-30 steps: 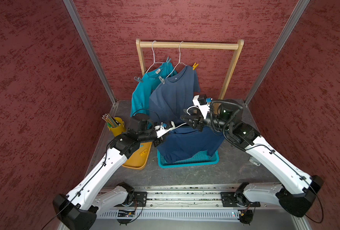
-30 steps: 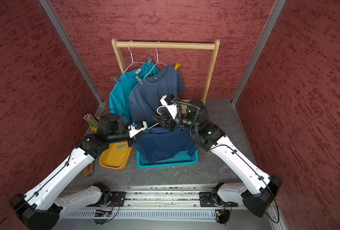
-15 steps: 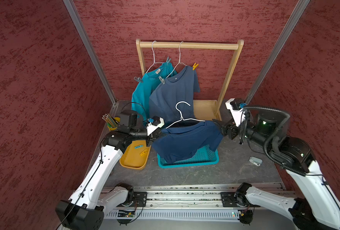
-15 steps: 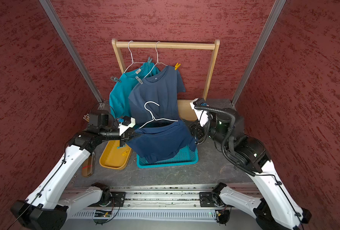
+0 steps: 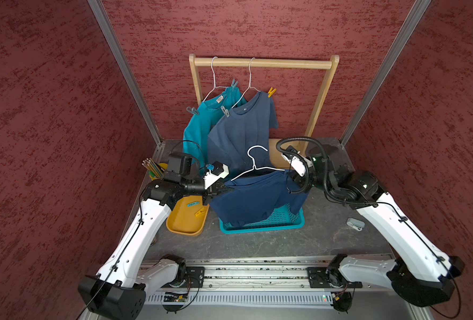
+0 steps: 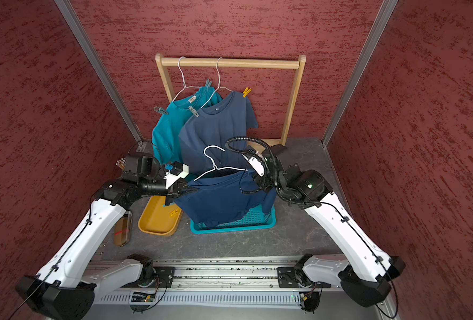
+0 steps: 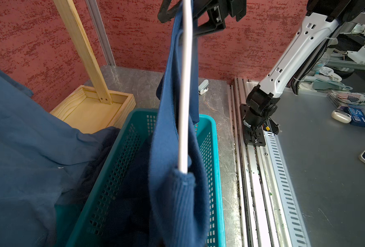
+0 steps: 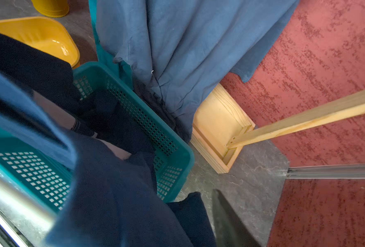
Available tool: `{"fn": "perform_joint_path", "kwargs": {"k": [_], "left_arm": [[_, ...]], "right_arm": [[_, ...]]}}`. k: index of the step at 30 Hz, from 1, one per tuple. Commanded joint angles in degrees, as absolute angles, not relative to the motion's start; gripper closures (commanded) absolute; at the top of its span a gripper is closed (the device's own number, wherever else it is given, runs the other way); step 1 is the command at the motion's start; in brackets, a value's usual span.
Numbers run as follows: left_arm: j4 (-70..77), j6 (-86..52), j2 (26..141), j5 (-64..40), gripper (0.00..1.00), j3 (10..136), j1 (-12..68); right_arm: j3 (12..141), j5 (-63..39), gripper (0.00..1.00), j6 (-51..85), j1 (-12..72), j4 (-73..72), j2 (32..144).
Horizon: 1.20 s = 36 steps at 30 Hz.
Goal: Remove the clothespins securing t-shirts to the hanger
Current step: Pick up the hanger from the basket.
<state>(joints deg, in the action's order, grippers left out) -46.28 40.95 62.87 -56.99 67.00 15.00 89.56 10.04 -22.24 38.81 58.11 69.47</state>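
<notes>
Navy shirt [image 5: 252, 196] on a white hanger [image 5: 254, 166], held above the teal basket [image 5: 260, 228].
In a top view, left fingers [image 5: 221, 189] clamped on its shoulder; four clothespins [image 5: 271, 92] on the hung shirts [image 5: 241, 133], two in the yellow tray [image 5: 184, 230]. Left wrist: right fingers [image 7: 209, 23] at the far shoulder, grip unclear.

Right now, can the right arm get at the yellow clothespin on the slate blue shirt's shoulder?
Probably yes. The yellow clothespin stands clear on the shoulder facing the right claw, with open space between them. That claw sits by the navy t-shirt and must leave it first.
</notes>
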Motion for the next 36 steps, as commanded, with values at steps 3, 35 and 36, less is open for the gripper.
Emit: {"fn": "perform_joint_path", "kwargs": {"k": [3, 35, 36], "left_arm": [[-44.68, 41.67, 63.57, -60.29, 1.00, 69.32, 16.02], [-31.03, 33.47, 63.47, -53.62, 0.80, 65.46, 23.55], [-29.58, 32.88, 62.70, -52.79, 0.72, 64.68, 23.52]], "right_arm": [[88.13, 4.41, 0.81, -23.11, 39.03, 52.22, 68.33], [82.64, -11.10, 1.00, -19.63, 39.64, 32.91, 69.88], [81.94, -10.27, 1.00, -19.92, 39.64, 32.26, 68.96]]}}
